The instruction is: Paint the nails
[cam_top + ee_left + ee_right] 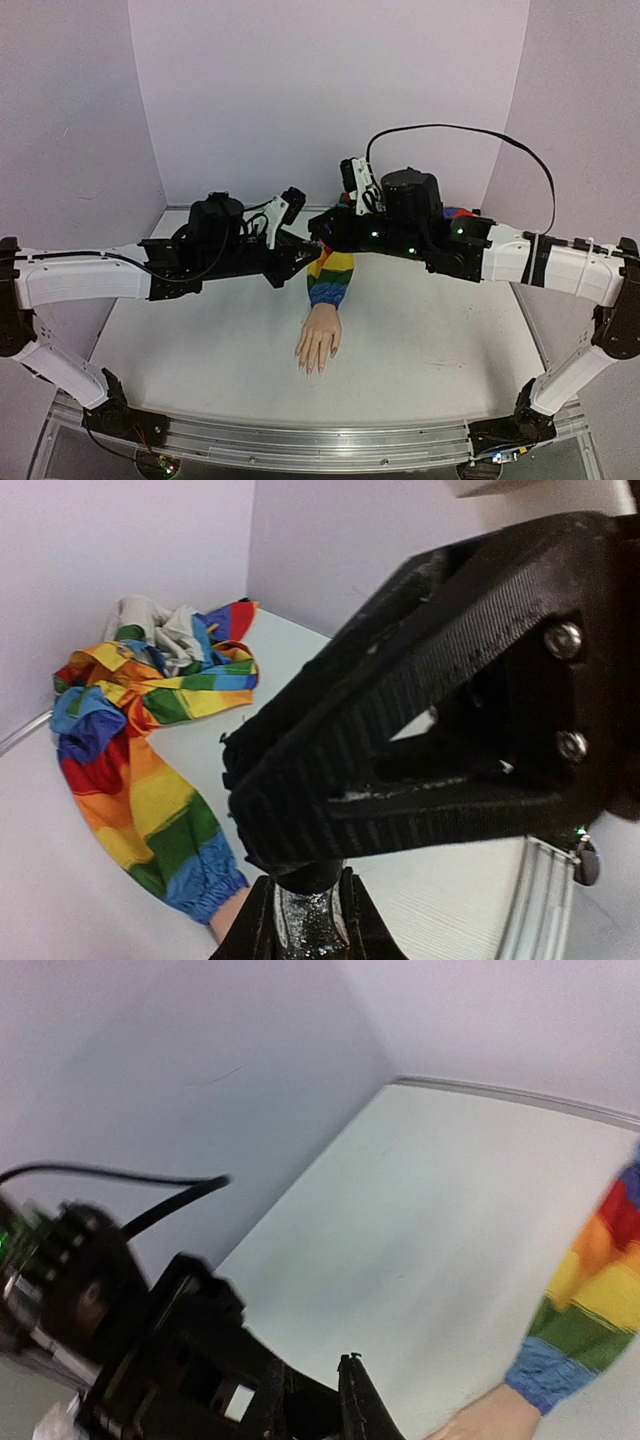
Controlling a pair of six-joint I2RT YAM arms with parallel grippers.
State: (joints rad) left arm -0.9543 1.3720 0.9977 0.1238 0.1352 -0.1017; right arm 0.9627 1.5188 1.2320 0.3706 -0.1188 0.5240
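Observation:
The pale mannequin hand [318, 340] lies palm down mid-table, fingers toward the near edge. Its nails [314, 367] are too small to make out. Its rainbow sleeve [332, 275] runs back under the arms. Both grippers meet above the sleeve. My left gripper [300, 252] is shut on a small glittery dark bottle [311, 923], held upright between its fingers [250, 930]. My right gripper [322, 232] comes from above and is shut on the bottle's black cap [310, 876]. In the right wrist view the cap [312, 1412] sits dark between the fingers [358, 1400], with the wrist [490, 1422] and sleeve [590, 1300] beyond.
The rest of the rainbow garment [160, 670] is bunched at the back of the table by the wall. White walls close in the table at the back and both sides. A metal rail [300, 440] runs along the near edge.

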